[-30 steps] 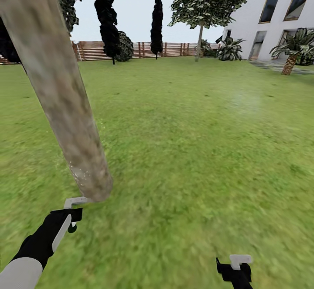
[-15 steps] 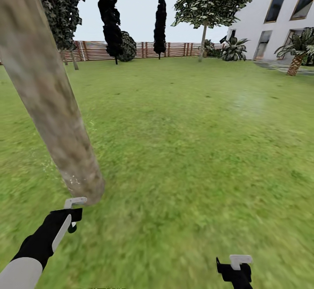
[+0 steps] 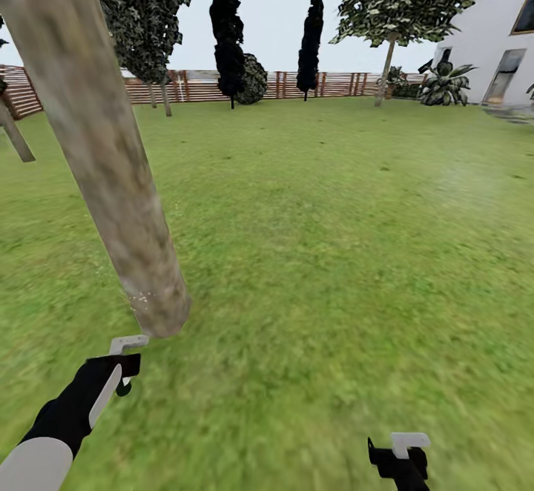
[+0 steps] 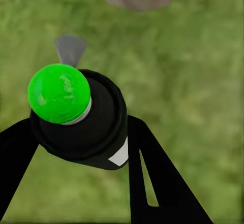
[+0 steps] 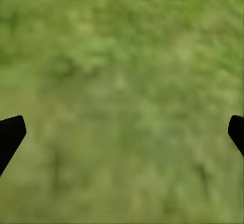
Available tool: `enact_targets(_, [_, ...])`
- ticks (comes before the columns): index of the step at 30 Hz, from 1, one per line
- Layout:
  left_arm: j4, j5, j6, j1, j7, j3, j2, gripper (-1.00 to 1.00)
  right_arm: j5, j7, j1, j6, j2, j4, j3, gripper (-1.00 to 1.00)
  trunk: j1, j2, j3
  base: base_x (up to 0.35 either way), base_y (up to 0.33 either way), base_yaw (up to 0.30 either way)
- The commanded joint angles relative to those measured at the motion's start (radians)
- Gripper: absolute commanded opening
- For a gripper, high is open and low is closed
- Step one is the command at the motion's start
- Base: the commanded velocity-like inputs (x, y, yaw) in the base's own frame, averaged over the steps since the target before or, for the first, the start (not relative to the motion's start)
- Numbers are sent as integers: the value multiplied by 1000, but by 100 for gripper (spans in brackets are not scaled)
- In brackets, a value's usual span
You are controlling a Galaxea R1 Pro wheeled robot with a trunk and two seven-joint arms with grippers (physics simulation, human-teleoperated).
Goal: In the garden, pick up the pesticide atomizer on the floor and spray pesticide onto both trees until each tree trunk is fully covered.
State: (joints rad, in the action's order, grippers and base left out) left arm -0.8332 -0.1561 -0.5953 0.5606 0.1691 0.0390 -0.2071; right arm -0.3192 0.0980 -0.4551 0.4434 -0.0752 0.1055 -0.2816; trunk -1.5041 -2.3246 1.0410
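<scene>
Right now my left gripper [image 4: 76,132] is pinched on the pesticide atomizer [image 4: 84,125], its dark body wedged between the two black fingers [image 4: 152,178] and a green cap facing my wrist camera; from the head view the light grey gripper tip [image 3: 127,343] pokes out ahead of the arm, pointing at the foot of the near tree trunk [image 3: 111,172]. My right gripper [image 3: 400,460] hangs low over the grass [image 3: 334,254] with its fingertips spread wide and nothing between them. The trunk stands just beyond the gripper tip, mottled beige and brown, with a few pale flecks near its base that I take to be spray. The risk, as I judge it, is that I wet just this low patch on the side facing me and leave the upper trunk and far side bare, since the nozzle sits low and close. Pushing the base further in could also knock the atomizer against the bark and twist it in the grip. Further off, open lawn runs to a wooden fence [image 3: 326,84], with two thin black conifers [image 3: 226,27] and a leafy tree [image 3: 389,61] near a white house [image 3: 497,38]. Nothing blocks the way across the lawn.
</scene>
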Motion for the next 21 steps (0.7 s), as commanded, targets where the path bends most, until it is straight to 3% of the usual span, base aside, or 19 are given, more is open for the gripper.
enact_targets(1, [-1, -11, -4, 1, 7, -1, 0, -100, -11, 4, -1, 3, 1, -1, -5, 100, 0, 0, 1, 137, -275, 278])
enact_targets(4, [-3, -10, -1, 1, 6, -2, 3, -100, -10, 5, -1, 3, 0, -1, -7, 100, 0, 0, 1, 116, -194, 259])
enact_targets(9, [-16, -5, 102, 20, -6, -12, 36, -100, -9, 6, -1, 4, -3, -1, -7, 100, 0, 0, 1, 12, -18, 51])
enact_targets(11, [-19, -6, 102, 69, -22, -9, 26, -100, -9, 6, -1, 4, -3, -1, -7, 100, 0, 0, 1, 1, -1, 2])
enact_targets(12, [-14, 0, 94, 93, -65, -10, 8, -100, -9, 6, -1, 4, -3, -1, -8, 100, 0, 0, 1, 0, 0, 0])
enact_targets(13, [-10, 2, 85, 105, -146, -8, -39, -100, -9, 6, -1, 3, -3, 0, -7, 100, 0, 0, 1, 0, 0, 0])
enact_targets(14, [-10, 1, 82, 110, -189, -7, -61, -100, -9, 6, -1, 3, -3, 0, -7, 100, 0, 0, 1, 0, 0, 0])
enact_targets(16, [-23, 2, 56, 113, -225, -11, -65, -100, -9, 6, -1, 3, -3, -1, -7, 100, 0, 0, 1, 0, 0, 0])
enact_targets(18, [-67, 5, 2, 122, -236, -12, -48, -100, -9, 5, -1, 3, -3, -1, -7, 100, 0, 0, 1, 0, 0, 0])
enact_targets(20, [-109, 5, -15, 126, -241, -4, -62, -100, -9, 5, -1, 3, -3, -1, -7, 100, 0, 0, 1, 0, 0, 0])
enact_targets(21, [-125, 2, -19, 126, -243, -1, -97, -100, -9, 6, -1, 3, -3, -1, -7, 100, 0, 0, 1, 0, 0, 0])
